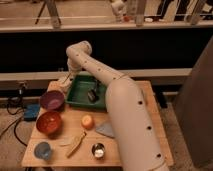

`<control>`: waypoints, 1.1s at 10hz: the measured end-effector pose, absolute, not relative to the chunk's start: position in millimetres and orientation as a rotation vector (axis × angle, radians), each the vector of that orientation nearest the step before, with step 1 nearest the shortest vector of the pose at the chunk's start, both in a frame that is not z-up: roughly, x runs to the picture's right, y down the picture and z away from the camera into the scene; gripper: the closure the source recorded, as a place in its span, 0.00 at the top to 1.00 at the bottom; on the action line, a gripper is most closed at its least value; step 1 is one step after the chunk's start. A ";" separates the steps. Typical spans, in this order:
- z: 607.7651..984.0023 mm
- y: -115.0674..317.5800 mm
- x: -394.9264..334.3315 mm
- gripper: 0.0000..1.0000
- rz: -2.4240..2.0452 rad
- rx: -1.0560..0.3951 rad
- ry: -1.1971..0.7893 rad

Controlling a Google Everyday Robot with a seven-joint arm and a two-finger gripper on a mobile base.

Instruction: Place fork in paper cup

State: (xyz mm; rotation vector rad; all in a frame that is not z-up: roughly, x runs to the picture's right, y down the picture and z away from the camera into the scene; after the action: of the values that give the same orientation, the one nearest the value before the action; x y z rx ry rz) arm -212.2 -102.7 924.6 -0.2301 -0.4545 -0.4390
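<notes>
My gripper hangs from the white arm at the table's back left corner, just left of the green tray. A small whitish shape sits right under it; I cannot tell if this is the paper cup or part of the gripper. A pale yellowish thing, likely a banana, lies on the wooden table near the front, between the blue cup and the shiny metal cup. I cannot tell whether the gripper holds anything.
The green tray holds a dark object. A purple bowl and a red bowl stand at the left. An orange round thing and a grey flat piece lie mid-table. The arm's big link covers the table's right side.
</notes>
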 end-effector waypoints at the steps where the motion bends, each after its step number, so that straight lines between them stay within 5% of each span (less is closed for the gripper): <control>1: 924.0 -103.0 -214.4 0.03 -0.457 -0.214 -0.455; 11: 921.3 -99.5 -229.9 0.03 -0.594 -0.165 -0.421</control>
State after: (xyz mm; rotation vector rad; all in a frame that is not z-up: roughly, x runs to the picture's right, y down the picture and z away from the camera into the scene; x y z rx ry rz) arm -229.9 -99.5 921.3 -0.1648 -0.4213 -0.5940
